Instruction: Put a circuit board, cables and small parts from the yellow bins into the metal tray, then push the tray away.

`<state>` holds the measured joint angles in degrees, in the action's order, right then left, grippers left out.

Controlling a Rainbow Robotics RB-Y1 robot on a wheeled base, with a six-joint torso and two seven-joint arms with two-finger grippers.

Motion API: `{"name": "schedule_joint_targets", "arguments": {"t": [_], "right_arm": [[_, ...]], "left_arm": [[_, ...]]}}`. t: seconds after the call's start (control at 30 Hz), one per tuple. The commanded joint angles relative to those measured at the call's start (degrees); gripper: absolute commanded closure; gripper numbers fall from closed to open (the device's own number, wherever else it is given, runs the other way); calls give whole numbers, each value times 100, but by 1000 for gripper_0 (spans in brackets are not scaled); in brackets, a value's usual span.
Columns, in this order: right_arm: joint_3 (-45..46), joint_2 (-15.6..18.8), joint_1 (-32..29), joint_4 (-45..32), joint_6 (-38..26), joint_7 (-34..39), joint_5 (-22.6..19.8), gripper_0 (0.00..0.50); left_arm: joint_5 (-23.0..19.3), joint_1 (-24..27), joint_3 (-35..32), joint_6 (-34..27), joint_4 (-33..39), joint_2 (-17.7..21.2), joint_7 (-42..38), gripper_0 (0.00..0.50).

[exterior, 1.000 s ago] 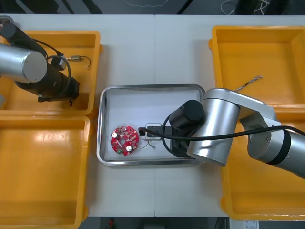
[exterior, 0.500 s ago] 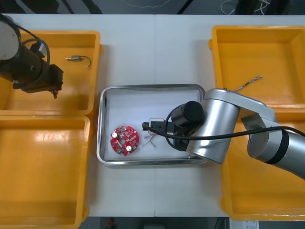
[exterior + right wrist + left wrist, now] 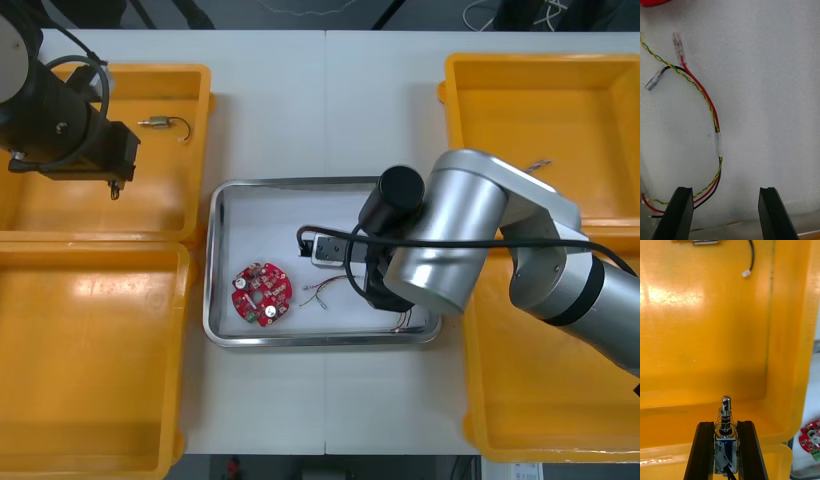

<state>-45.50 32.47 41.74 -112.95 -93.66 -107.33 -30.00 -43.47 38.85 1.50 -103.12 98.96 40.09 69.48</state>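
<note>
carrying looks to be the step in hand. the left gripper point(image 3: 725, 424) is clamped on a small metal part point(image 3: 726, 413) with a spring round its stem, held upright between the fingers. it hangs over the far left yellow bin point(image 3: 175, 205), near the wall that faces the metal tray point(image 3: 270, 215).

the next move likely calls for lifting the part over that wall and crossing to the tray. there the gripper would come down over bare white lining before it lets go.

the tray already holds the round red circuit board point(image 3: 262, 293) toward its near left corner. a red, yellow and black cable point(image 3: 711, 108) lies just beside the board on the white lining. the right gripper point(image 3: 725, 191) hovers over that cable with its fingers spread wide and nothing between them, the cable's near end lying by one fingertip.

the right arm's bulk covers the right half of the tray. the free room for a drop therefore seems to be the far left part, clear of board and cable.

a second small part point(image 3: 160, 123) with a black lead lies in the far left bin, well apart from the left gripper.
</note>
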Motion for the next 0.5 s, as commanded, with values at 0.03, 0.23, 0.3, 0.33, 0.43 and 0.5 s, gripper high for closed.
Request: {"name": "schedule_joint_targets", "arguments": {"t": [0.03,0.23,0.3,0.33,0.43,0.5], "right_arm": [[823,-338,-43,-315,-548,-174,-200,0],[1632,-399,-34,-746,-1462,-139,-323,0],[1939,-399,-34,-957,-1634,-122,-349,0],[2027,-399,-34,-1001,-1634,-130,-358,0],[2405,-399,-43,-1220,-1634,-122,-367,0],[2704,-399,-34,-1317,-1634,-122,-384,0]], "left_arm": [[-136,272,254,-95,581,174,-857,498],[-347,430,737,-112,950,130,-1525,498],[-399,536,975,-103,1020,69,-1806,498],[-399,571,1045,-103,1038,42,-1876,498],[-391,747,1379,-68,1047,-89,-2184,497],[-320,861,1643,-7,1038,-212,-2430,497]]}}
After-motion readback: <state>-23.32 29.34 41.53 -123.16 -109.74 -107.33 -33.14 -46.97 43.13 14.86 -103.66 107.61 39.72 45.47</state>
